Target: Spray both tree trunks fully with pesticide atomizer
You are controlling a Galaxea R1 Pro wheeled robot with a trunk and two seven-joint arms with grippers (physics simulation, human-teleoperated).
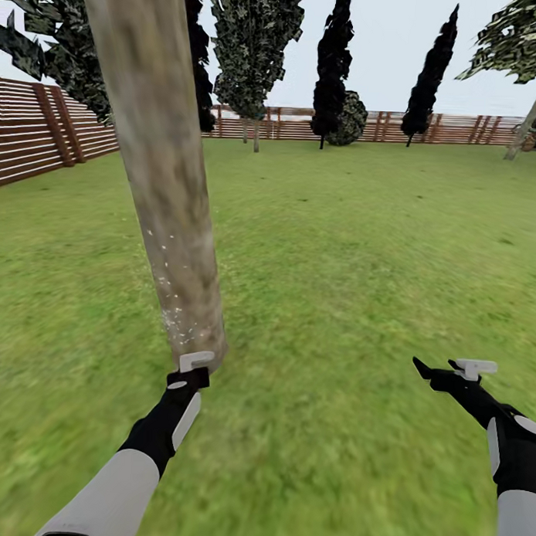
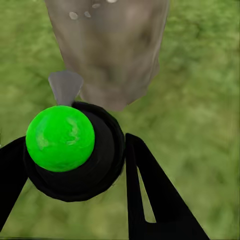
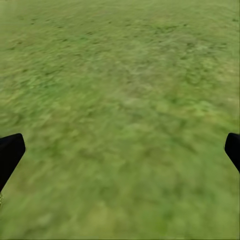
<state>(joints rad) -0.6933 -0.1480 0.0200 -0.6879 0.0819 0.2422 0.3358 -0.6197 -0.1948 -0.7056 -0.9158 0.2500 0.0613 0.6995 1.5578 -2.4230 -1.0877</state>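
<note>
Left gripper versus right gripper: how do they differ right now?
The left gripper is shut on the pesticide atomizer at the tree trunk; the right gripper is open, holding nothing. Left points at the trunk, right at lawn. Both hang low.

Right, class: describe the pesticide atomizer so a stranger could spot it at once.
Find the thick mottled trunk on the lawn's left. At its base, the left gripper holds the pesticide atomizer: a small black sprayer with a bright green dot, unlike anything nearby.
</note>
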